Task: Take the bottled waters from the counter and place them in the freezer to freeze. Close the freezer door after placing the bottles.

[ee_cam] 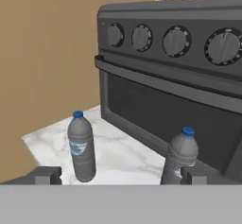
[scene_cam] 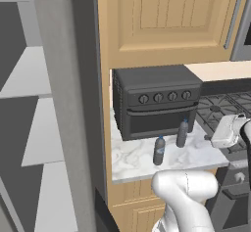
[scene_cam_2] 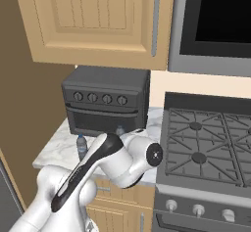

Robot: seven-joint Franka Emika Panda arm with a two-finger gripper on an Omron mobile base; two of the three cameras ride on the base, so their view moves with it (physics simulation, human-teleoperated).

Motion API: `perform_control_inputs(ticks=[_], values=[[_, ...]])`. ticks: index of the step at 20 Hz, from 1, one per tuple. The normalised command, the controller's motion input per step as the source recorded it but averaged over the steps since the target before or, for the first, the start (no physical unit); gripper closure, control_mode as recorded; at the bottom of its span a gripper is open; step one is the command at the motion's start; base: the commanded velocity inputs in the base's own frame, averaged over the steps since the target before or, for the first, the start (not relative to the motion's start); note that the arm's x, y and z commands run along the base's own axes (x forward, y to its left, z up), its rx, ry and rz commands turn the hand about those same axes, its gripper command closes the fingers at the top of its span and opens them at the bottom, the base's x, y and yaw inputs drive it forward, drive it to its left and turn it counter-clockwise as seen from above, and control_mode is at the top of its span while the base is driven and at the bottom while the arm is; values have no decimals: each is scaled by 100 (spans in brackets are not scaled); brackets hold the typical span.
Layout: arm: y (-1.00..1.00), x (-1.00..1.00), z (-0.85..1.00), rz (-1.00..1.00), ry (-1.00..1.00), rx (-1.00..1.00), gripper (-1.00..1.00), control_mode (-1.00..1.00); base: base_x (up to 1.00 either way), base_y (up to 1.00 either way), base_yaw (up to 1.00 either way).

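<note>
Left base view: two bottled waters, nearer bottle [scene_cam: 159, 150] and farther bottle [scene_cam: 182, 133], stood upright on the veined marble bench [scene_cam: 137, 160] before the boxy matte toaster oven [scene_cam: 156, 100]; freezer [scene_cam: 34, 128] open, pale shelves bare.

Right base view: one blue-capped bottle beside the arm, another mostly hidden behind it.

Hand view: pincer [ee_cam: 120, 176] released, spread wide, apparently lined up for a first grasp.

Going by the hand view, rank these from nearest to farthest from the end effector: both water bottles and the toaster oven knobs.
1. Right bottle, beside the right fingertip.
2. Left bottle, standing on the counter, only slightly farther; nearly a tie.
3. Toaster oven knobs, high behind both.
</note>
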Motion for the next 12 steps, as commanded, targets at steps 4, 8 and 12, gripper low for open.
perform_control_inputs(ticks=[4, 8, 12], values=[[0, 0, -21, 17, -15, 0, -100, -100, 0, 0, 0], [0, 1, -9, 10, -8, 0, -100, -100, 0, 0, 0], [0, 7, -4, 0, -5, 0, -100, -100, 0, 0, 0]])
